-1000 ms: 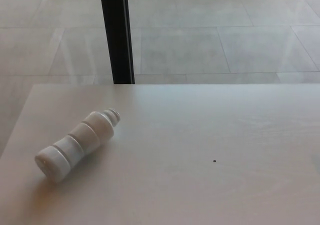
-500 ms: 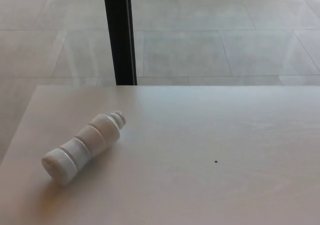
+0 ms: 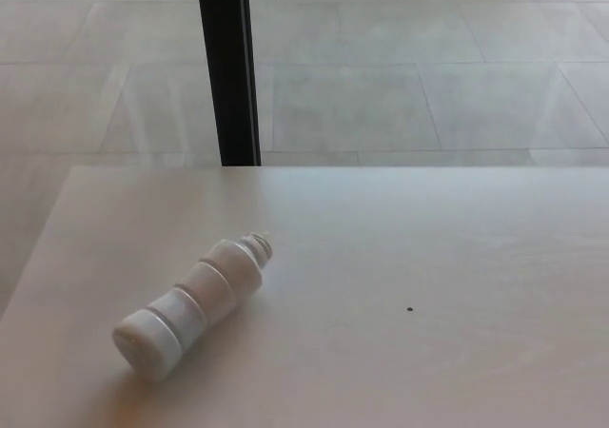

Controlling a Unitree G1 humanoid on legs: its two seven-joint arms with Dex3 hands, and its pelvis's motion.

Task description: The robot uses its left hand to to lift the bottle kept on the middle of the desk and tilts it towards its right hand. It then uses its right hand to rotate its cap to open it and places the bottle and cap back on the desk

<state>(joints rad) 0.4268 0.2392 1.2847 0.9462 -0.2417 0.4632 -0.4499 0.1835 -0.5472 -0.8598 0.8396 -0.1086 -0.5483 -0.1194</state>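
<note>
A white ribbed bottle (image 3: 195, 304) lies on its side on the pale desk (image 3: 428, 238), left of the middle. Its flat base faces the near left and its narrow neck (image 3: 257, 247) points to the far right. Whether a cap sits on the neck is too small to tell. No loose cap shows anywhere on the desk. Neither of my hands nor any part of my arms is in the picture.
A black upright post (image 3: 228, 67) stands just beyond the desk's far edge, left of centre. Behind it lies a tiled floor (image 3: 428, 57). A tiny dark speck (image 3: 409, 308) marks the desk right of the bottle. The desk's left edge runs close to the bottle.
The bottle has rolled to the right and nearer across the desk, while the speck and post have stayed almost in place. No hand appears in any frame.
</note>
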